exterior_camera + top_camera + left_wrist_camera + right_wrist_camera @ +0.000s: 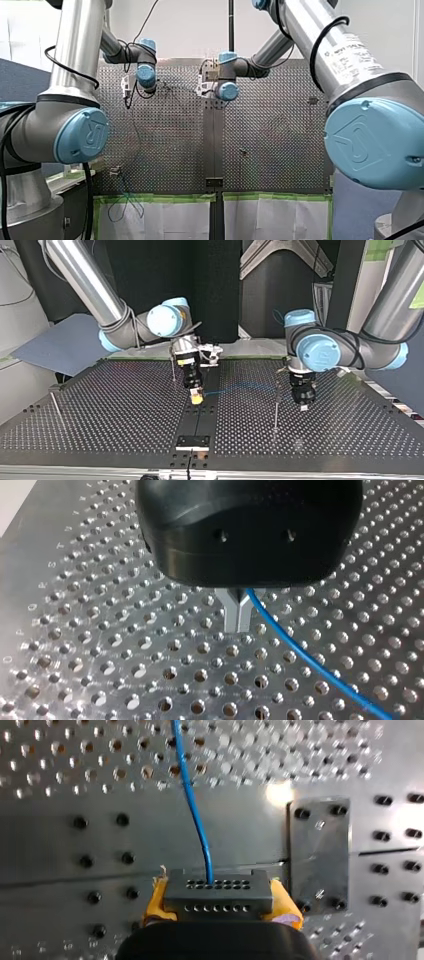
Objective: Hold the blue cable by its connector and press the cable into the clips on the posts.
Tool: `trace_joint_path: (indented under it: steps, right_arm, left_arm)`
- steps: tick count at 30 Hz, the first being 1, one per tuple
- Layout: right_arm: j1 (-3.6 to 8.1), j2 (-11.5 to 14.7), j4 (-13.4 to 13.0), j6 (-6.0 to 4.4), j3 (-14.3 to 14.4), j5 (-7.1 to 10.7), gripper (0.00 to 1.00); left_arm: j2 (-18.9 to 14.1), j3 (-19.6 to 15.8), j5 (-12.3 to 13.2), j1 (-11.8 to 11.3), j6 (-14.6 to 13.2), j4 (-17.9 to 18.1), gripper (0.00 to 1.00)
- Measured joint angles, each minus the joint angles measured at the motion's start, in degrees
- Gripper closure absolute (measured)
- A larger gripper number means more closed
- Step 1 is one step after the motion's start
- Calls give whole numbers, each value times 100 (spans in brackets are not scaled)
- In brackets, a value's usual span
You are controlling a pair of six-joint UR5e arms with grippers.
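The black connector (218, 892), with rows of small holes, sits between the yellow pads (156, 904) of my right gripper (220, 909), which is shut on it. The blue cable (194, 805) leaves it straight ahead over the perforated table. In the top view my right gripper (197, 398) hangs low over the dark centre strip. The cable (245, 386) runs across to my left gripper (303, 407). Its metal fingers (231, 616) are pressed together, and the cable (305, 657) comes out from between them near their base. A thin post (276, 410) stands beside my left gripper.
Two more thin posts (173, 369) (55, 405) stand on the perforated table (100, 420). A black plate (192, 441) is bolted at the near edge of the centre strip, and it lies beside my right gripper.
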State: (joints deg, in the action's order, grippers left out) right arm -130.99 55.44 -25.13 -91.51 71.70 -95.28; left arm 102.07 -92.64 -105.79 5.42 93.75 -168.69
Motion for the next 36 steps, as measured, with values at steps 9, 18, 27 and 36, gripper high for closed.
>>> trace_joint_path:
  steps: [9,18,27,36]
  right_arm:
    - [175,-43,32,0,-69,-28,100]
    - [223,-45,73,0,-89,-27,100]
    - [227,-45,139,0,-92,-26,100]
    - [227,-45,177,0,-92,-26,100]
  left_arm:
    - [43,100,80,-126,16,-128,100]
    - [51,107,62,-142,15,-144,54]
    - [46,107,-202,-93,-310,-372,0]
    - [-29,107,-321,-32,-222,-786,10]
